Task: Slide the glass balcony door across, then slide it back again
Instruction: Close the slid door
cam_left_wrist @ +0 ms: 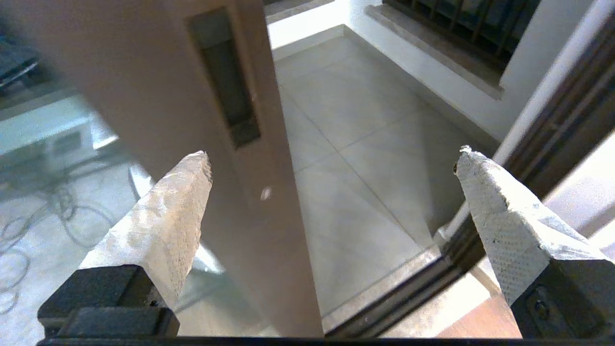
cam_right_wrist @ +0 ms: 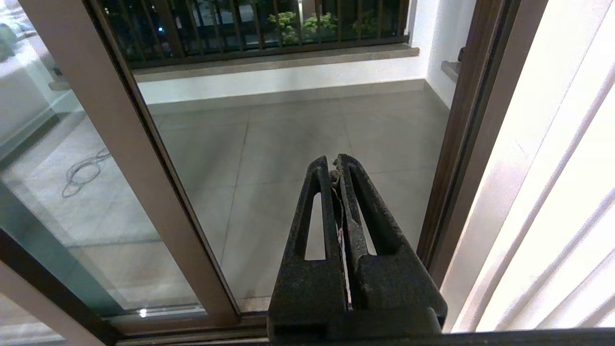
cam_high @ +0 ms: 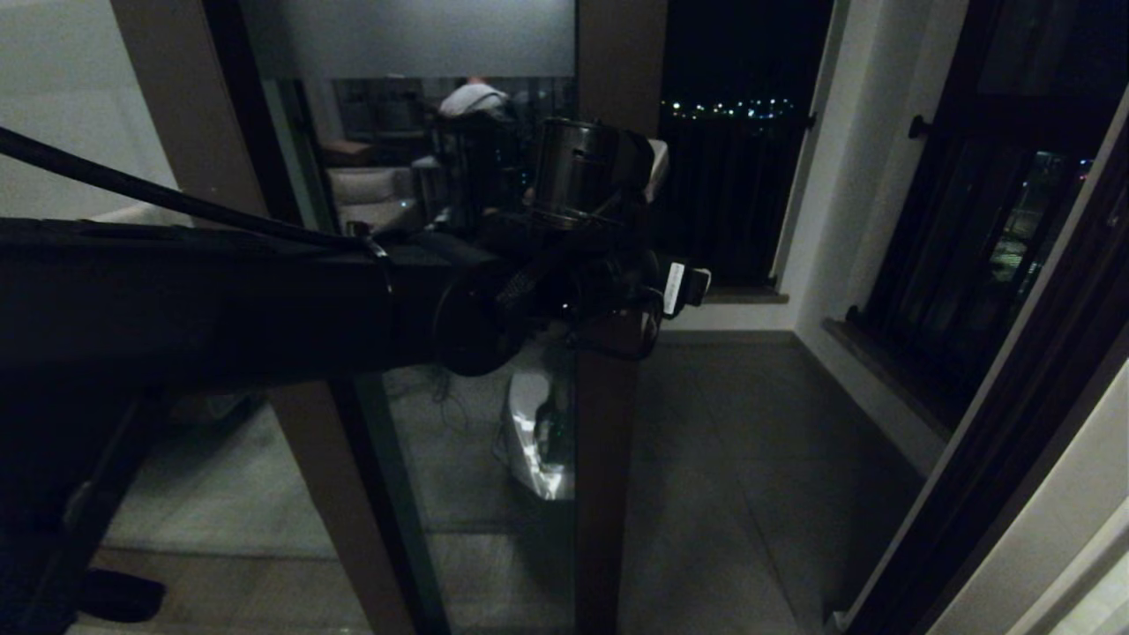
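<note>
Two grippers: left gripper (cam_left_wrist: 331,158) fingers spread by glass balcony door (cam_left_wrist: 158,96), right gripper (cam_right_wrist: 336,163) fingers pressed together over tiled floor (cam_right_wrist: 288,139).

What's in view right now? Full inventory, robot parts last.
glass balcony door: one, dark brown frame, slid partly open, doorway free on its right
handle slot: one, dark, recessed in door stile
fixed glass panel: one, brown frame, left of opening
barred side window: one, black frame, right wall
balcony floor: grey tiles
railing: dark bars, far end
left gripper: jaws open, at door stile
right gripper: jaws shut, parked
</note>
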Controlling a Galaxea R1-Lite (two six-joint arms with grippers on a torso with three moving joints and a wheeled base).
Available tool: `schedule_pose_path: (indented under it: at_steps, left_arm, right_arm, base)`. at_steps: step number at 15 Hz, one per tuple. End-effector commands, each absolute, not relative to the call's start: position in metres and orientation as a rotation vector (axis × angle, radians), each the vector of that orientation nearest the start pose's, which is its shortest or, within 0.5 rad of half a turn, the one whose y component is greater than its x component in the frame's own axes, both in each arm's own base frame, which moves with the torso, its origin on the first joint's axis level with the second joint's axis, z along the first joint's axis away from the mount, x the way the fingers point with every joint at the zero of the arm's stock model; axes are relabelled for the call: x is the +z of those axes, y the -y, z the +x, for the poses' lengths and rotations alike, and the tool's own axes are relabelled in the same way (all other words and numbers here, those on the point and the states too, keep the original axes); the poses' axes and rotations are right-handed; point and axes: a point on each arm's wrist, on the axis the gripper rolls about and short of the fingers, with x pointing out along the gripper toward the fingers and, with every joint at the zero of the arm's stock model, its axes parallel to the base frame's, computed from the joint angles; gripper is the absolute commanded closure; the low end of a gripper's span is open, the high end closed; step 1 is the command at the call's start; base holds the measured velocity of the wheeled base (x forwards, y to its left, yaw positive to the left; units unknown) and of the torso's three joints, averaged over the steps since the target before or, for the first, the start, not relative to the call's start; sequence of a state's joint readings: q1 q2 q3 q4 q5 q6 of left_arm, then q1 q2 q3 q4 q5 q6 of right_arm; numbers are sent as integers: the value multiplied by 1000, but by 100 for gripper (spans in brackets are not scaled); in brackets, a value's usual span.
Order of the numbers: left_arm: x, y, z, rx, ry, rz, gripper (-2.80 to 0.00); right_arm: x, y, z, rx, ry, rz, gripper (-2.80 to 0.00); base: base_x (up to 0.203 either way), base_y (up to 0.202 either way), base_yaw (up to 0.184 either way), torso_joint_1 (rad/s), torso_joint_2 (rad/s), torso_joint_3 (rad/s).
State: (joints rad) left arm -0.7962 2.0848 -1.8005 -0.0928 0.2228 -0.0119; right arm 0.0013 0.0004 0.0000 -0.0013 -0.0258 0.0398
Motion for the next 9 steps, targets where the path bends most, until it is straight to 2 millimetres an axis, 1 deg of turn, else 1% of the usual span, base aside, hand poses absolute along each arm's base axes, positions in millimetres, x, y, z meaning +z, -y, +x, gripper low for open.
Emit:
schedule_pose_path:
  at_steps: [1,4,5,7,9]
  left_arm:
    - [300,277,274,-572,-130,59,-280]
    - [325,229,227,-557,-103,46,-280]
    - [328,210,210,-541,-97,43,0]
    - [334,162,174,-489,-69,27,0]
    - [334,105,134,-405,-25,3,0]
  right_arm:
    - [76,1,-23,-25,0,40,0]
    - [76,1,-23,-26,1,40,0]
    - [76,1,-23,-25,0,40,0]
    - [76,1,-23,-26,1,40,0]
    - [76,1,-23,-25,0,40,0]
  base:
    - [0,0,0,0,0,0]
    - [0,0,0,0,0,0]
    - [0,0,0,0,0,0]
    - [0,0,0,0,0,0]
    - [0,0,0,0,0,0]
